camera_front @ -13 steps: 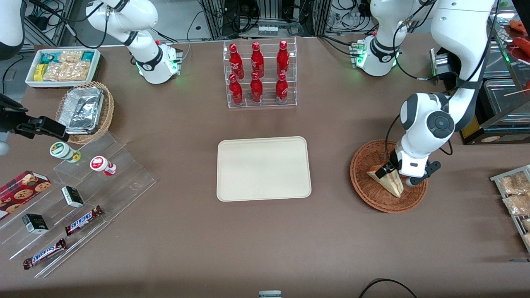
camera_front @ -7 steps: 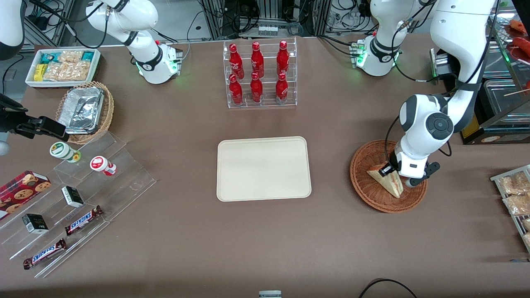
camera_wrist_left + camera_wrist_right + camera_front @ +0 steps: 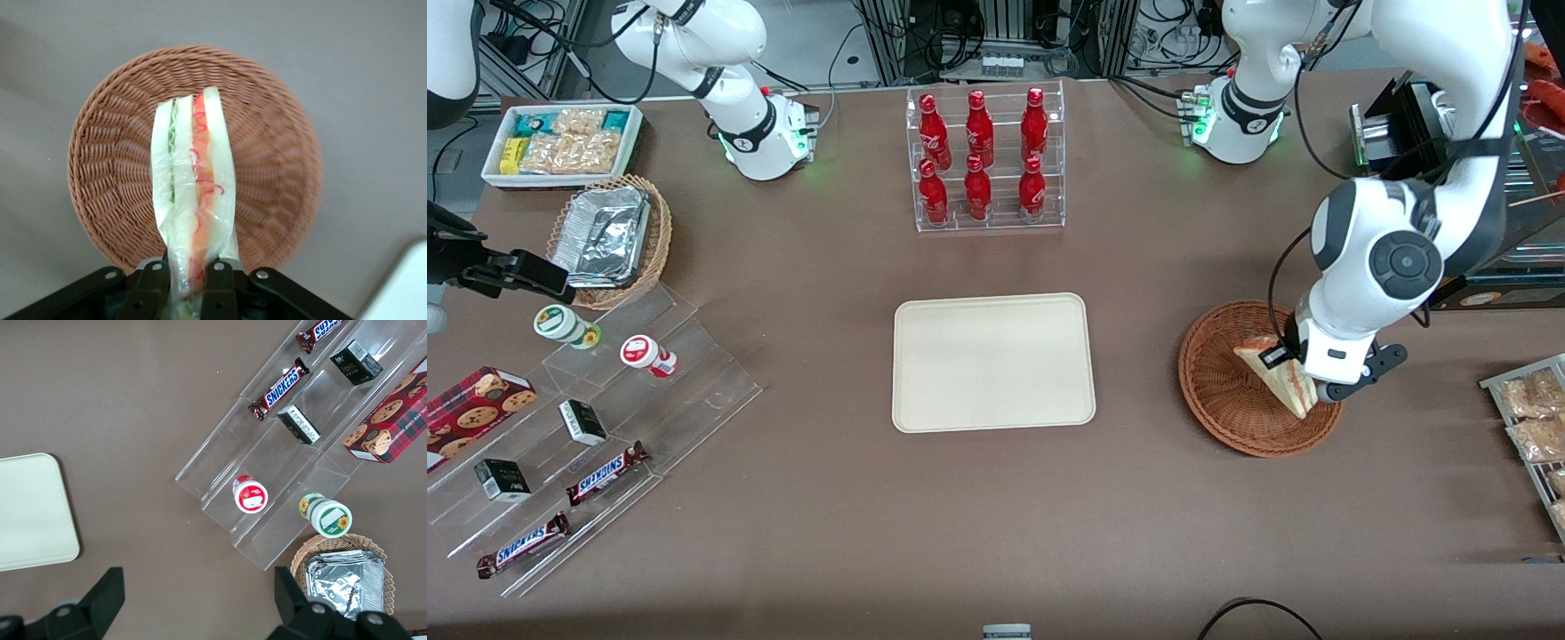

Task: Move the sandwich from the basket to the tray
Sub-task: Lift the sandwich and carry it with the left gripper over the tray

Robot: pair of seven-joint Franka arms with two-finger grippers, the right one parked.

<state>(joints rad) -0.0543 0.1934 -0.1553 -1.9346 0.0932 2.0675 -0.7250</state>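
The clear-wrapped triangular sandwich (image 3: 1276, 375) with red, orange and green filling is lifted above the reddish-brown wicker basket (image 3: 1227, 400). My left gripper (image 3: 1288, 363) is shut on its wide end. In the left wrist view the two black fingers (image 3: 155, 293) pinch the sandwich (image 3: 193, 187), which hangs over the basket (image 3: 273, 167) with nothing else in it. The cream-beige tray (image 3: 992, 362) lies flat at the table's middle, beside the basket toward the parked arm's end; its corner shows in the left wrist view (image 3: 400, 287).
A clear rack of red bottles (image 3: 984, 158) stands farther from the front camera than the tray. A tan wicker basket with foil trays (image 3: 609, 236), a white snack bin (image 3: 562, 142) and clear stepped shelves with snacks (image 3: 587, 427) lie toward the parked arm's end. Bagged snacks (image 3: 1534, 418) lie beside the basket.
My left gripper has risen with the sandwich held in it, lifting it off the basket floor and shifting slightly toward the working arm's end.
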